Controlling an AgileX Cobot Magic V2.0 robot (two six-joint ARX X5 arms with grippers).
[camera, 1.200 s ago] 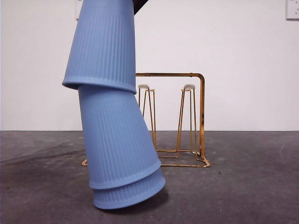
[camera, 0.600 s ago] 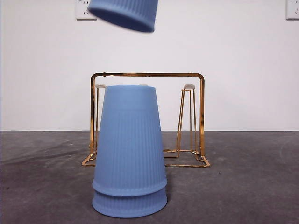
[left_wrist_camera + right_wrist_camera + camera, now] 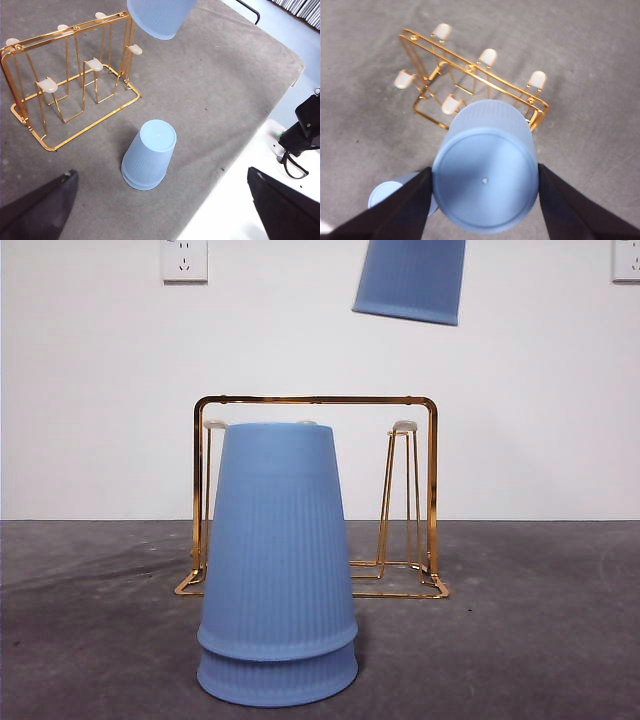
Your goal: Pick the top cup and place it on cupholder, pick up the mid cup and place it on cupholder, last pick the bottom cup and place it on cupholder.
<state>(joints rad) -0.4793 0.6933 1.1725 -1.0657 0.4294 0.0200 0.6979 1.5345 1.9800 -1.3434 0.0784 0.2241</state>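
3 pale blue ribbed cups are seen, all upside down. The top cup (image 3: 411,280) is held aloft in the right hand (image 3: 485,185), whose 2 black jaws are pressed against its sides; in the front view it hangs at about 1 o'clock from the cupholder (image 3: 431,480), well clear of the top bar and slightly tilted. The other 2 cups are nested as 1 stack (image 3: 277,570) standing on the grey bench (image 3: 540,640), just in front of the cupholder, with the bottom cup's rim (image 3: 277,680) showing beneath the mid cup. The cupholder is 1 gold wire rack with an arched rectangular frame, a wire base and 6 white-tipped upright prongs (image 3: 93,64), counted in the left wrist view. The left hand (image 3: 165,210) is held wide apart and empty, high above the stack.
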